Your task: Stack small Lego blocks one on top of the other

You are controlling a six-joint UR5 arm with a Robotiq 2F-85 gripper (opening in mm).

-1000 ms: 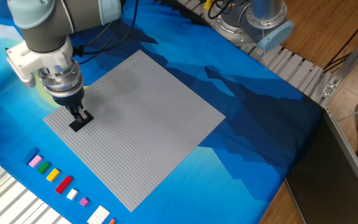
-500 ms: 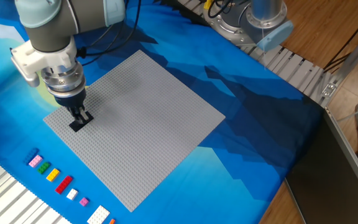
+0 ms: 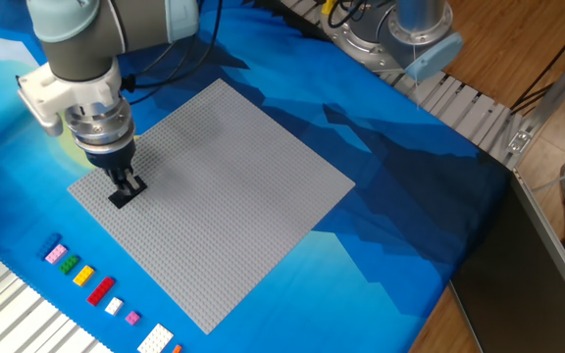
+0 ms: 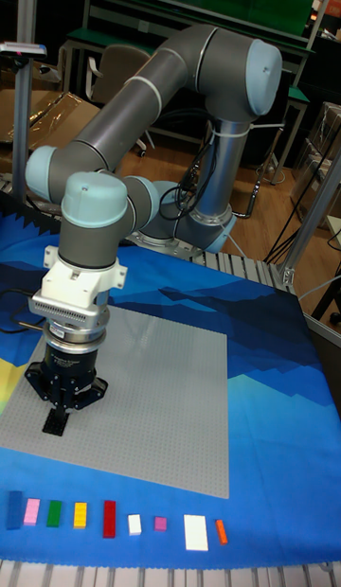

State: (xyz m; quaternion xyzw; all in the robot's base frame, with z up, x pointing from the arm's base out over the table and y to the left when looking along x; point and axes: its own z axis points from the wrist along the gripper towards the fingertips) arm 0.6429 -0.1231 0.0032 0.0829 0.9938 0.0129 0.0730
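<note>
near the left corner of the grey baseplate (image 3: pixel 214 196) we see our hand (image 3: pixel 128 182) right over the black block (image 3: pixel 122 196), which lies flat there. we cannot tell if the hand is pinching the block or just spread around it. the other small blocks (image 4: pixel 80 515) wait in a row on the blue worktop (image 3: pixel 381 186), just off the baseplate's near edge. we think the black block may be stuck on the studs, so a pull up could slip off it or tip it.
</note>
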